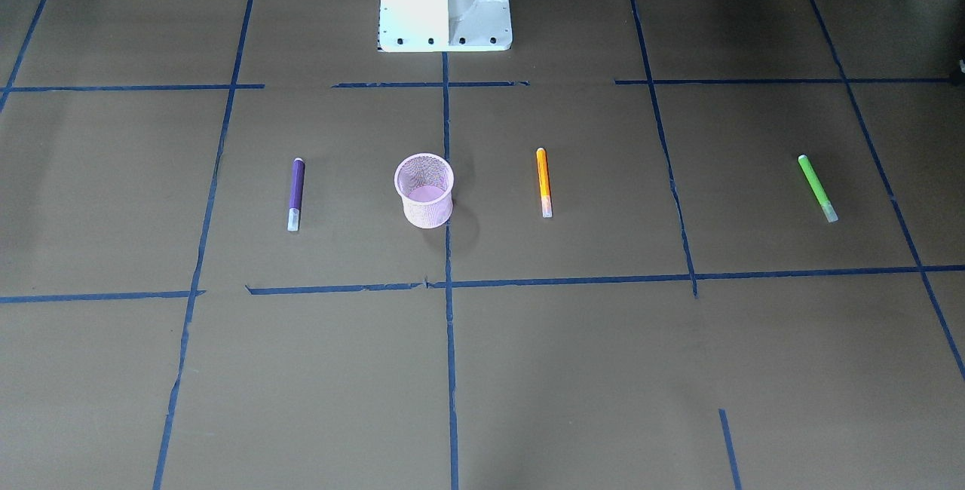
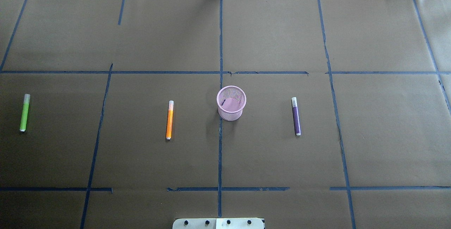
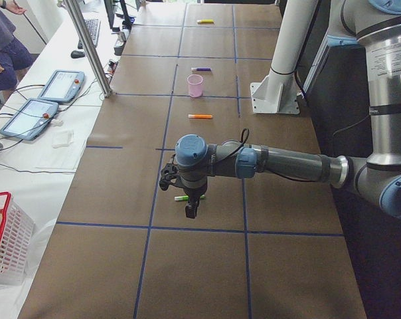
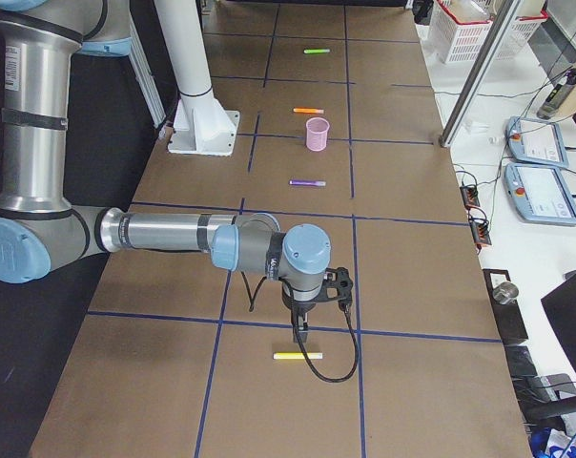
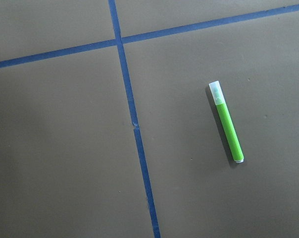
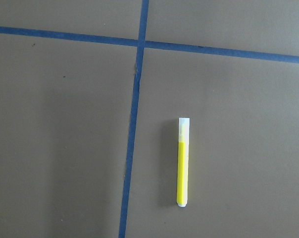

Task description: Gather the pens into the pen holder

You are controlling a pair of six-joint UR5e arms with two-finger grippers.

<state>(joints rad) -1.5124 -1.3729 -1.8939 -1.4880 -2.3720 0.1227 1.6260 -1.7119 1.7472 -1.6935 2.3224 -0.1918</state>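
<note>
Brown papered table (image 2: pixel 282 28): our round pink wire-mesh cup (image 2: pixel 231 103) stands between an orange marker (image 2: pixel 170 120) and a purple marker (image 2: pixel 296 116). We cannot tell whether left gripper (image 3: pixel 190 211) or right gripper (image 4: pixel 300 334) is clenched.

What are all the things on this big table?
Round pink wire-mesh cup: one, pink, table middle, upright.
Short purple marker pen: one, purple, right of cup in overhead view.
Short orange marker pen: one, orange, left of cup.
Short green marker pen: one, green, far left.
Short yellow marker pen: one, yellow, beyond purple pen, table's end.
Tape lines: many, blue, across brown paper table.
Robot arms: two, grey-blue; left arm by green pen, right arm by yellow.
End effectors: two, black; left end effector, right end effector, openness unclear.
</note>
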